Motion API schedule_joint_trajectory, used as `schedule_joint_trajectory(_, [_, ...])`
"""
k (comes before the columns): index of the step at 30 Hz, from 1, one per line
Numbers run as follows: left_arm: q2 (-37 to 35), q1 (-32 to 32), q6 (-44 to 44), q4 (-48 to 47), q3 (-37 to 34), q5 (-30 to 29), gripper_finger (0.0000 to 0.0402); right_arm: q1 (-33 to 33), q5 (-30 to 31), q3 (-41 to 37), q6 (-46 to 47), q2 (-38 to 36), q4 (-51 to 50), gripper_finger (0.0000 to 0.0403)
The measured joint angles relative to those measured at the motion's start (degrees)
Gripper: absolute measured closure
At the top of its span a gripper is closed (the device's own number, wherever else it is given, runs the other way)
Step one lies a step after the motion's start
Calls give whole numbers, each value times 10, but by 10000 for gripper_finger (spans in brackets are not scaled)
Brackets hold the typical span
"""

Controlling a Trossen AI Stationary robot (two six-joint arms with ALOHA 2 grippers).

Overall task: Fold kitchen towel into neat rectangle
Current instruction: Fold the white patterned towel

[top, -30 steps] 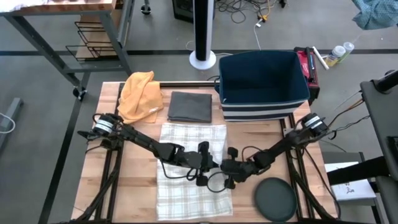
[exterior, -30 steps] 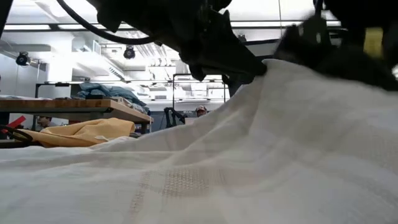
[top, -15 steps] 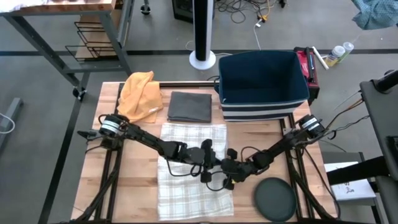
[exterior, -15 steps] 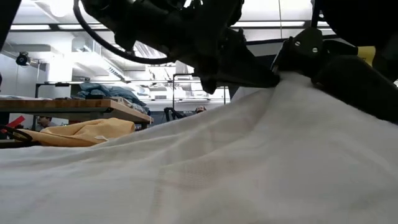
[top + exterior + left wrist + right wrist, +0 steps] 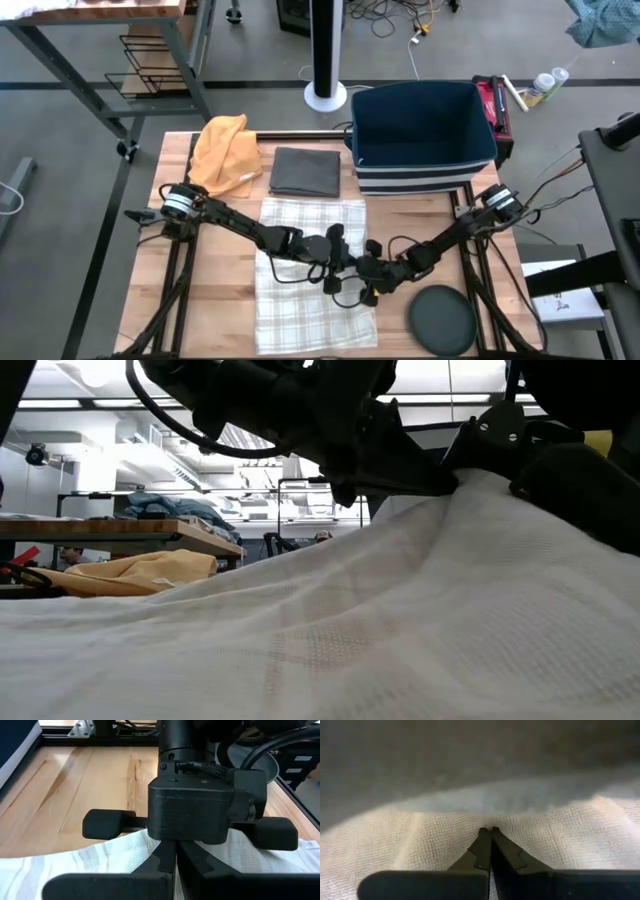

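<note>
**Left claw pinching the checked towel at mid-bench**

The kitchen towel (image 5: 312,268), pale with a faint grid of checks, is lying lengthwise down the middle of the bench (image 5: 205,300), its far edge sitting just short of a folded grey cloth (image 5: 307,171) at 12 o'clock and its near edge reaching the bench's front. In the low view the weave is rising in a slope toward the arms, so the fabric is being lifted off the wood at its right-hand side.

The left claw (image 5: 338,268) is reaching in from 9 o'clock and is clenched on the towel near its right edge. The right claw (image 5: 362,272) is coming in from 3 o'clock, meeting it almost tip to tip, and is shut empty against the cloth; its wrist view shows the two fingers pressed together against the weave.

At 10 o'clock a crumpled yellow cloth (image 5: 222,152) is resting near the corner. Bare wood is lying open to the left of the towel. At 1 o'clock a dark blue bin (image 5: 420,135) is standing at the back edge, and at 5 o'clock a round dark disc (image 5: 441,320) is sitting close to the front edge, narrowing the room on the right.
</note>
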Motion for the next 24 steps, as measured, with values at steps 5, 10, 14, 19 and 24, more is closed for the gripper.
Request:
schedule_joint_trajectory(5, [-16, 0, 1, -34, 0, -1, 401, 1, -5, 0, 5, 0, 0, 403])
schedule_joint_trajectory(10, [-48, -5, 4, -86, -3, -10, 401, 1, -5, 0, 6, 0, 1, 403])
schedule_joint_trajectory(14, [-76, -7, 21, -94, -3, -18, 401, 1, -5, 0, 6, 0, 1, 403])
schedule_joint_trajectory(19, [-96, -7, 36, -82, -3, -19, 401, 1, -5, 0, 6, 1, 1, 403])
schedule_joint_trajectory(24, [-75, -7, 35, -58, -3, -11, 401, 1, -5, 0, 4, 1, 1, 403])
